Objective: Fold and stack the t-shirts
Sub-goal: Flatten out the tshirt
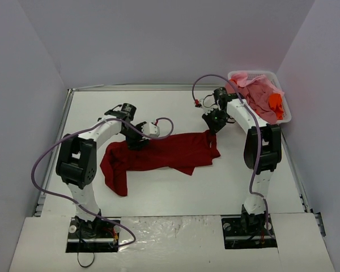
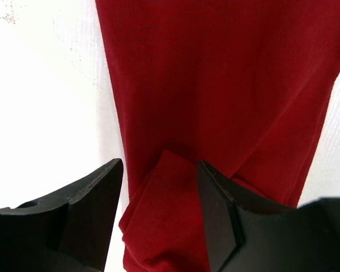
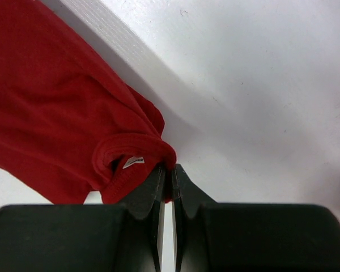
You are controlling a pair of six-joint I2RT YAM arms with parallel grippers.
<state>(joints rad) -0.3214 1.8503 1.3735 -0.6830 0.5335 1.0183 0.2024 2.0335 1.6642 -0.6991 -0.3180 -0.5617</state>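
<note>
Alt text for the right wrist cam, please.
The right gripper, shut, pinches the collar of a dark red t-shirt at its fingertips, a small white label showing inside the neckline. The shirt trails off to the left over the white table.

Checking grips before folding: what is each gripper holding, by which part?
Right gripper pinches the dark red t-shirt by its collar; left gripper open astride a fold, holding nothing.

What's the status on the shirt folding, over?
Left tool open astride a fold of the dark red cloth t-shirt. Right tool shut on its collar. Nothing in the way.
</note>
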